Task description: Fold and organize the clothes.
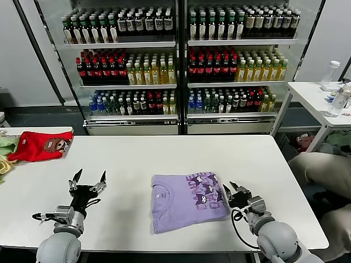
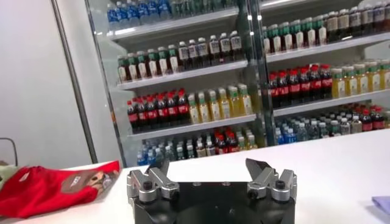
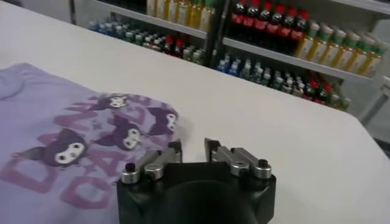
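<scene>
The lavender T-shirt (image 1: 186, 200) lies folded into a rough rectangle on the white table (image 1: 164, 153), its dark purple cartoon print up and toward its right half. My right gripper (image 1: 230, 188) sits low just beside the shirt's right edge, jaws a little apart and empty. In the right wrist view the gripper (image 3: 194, 146) is over bare table next to the printed cloth (image 3: 91, 128). My left gripper (image 1: 90, 174) hovers over bare table well left of the shirt, wide open and empty; it also shows in the left wrist view (image 2: 207, 165).
A red shirt with a brown patch (image 1: 38, 145) lies at the table's far left, with pale green and yellow garments (image 1: 4, 148) beside it. Drink coolers (image 1: 175, 55) stand behind the table. A small white side table (image 1: 318, 96) with a bottle (image 1: 340, 101) is at right.
</scene>
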### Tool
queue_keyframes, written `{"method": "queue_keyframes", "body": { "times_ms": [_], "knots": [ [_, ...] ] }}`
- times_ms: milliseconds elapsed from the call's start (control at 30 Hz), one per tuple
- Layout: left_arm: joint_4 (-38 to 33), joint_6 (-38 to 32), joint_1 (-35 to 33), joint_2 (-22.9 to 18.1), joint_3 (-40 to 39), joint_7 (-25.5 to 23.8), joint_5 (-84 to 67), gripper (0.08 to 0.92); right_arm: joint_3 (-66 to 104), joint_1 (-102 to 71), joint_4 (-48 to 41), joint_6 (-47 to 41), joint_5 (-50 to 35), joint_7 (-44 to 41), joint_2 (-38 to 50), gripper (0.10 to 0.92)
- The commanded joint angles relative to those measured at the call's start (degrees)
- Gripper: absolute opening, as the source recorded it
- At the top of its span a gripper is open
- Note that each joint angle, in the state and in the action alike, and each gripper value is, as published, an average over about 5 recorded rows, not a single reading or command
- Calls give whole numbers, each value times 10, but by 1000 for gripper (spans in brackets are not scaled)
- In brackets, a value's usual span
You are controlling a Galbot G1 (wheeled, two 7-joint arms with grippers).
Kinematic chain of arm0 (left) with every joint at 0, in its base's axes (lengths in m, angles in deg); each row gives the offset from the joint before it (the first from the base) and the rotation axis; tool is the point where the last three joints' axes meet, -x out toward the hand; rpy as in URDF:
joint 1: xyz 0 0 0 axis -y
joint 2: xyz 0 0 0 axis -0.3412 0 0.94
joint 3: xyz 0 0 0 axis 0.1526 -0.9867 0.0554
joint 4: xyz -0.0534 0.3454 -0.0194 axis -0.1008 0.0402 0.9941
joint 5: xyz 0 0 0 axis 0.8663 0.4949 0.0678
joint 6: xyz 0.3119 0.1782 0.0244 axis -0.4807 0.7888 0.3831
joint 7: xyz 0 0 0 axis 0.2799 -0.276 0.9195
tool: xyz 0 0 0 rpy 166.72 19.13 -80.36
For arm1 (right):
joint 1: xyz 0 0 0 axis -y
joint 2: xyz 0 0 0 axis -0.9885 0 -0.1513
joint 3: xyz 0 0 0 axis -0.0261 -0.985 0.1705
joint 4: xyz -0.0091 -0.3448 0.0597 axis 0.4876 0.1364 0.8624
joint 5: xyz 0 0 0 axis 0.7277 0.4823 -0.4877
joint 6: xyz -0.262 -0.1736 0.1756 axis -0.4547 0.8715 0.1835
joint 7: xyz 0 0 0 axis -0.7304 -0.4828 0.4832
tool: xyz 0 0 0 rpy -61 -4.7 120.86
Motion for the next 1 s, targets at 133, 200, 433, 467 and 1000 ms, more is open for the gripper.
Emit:
{"method": "queue_keyframes", "body": {
  "times_ms": [133, 200, 433, 467, 1000],
  "knots": [
    [-8, -29, -4, -4, 0, -3, 5, 823, 89, -25, 45, -13, -12, 7, -28, 481],
    [-4, -53, -2, -7, -1, -7, 8, 823, 91, -17, 48, -9, -10, 6, -38, 541],
    [9, -134, 18, -25, -13, -34, 22, 823, 71, 23, 13, 35, 83, 19, -60, 740],
    [10, -142, 23, -29, -18, -39, 25, 823, 68, 28, 6, 43, 91, 20, -61, 768],
    [32, -163, 53, -56, -8, -76, 71, 823, 63, 86, -57, 100, 147, 22, -66, 823]
  ]
}}
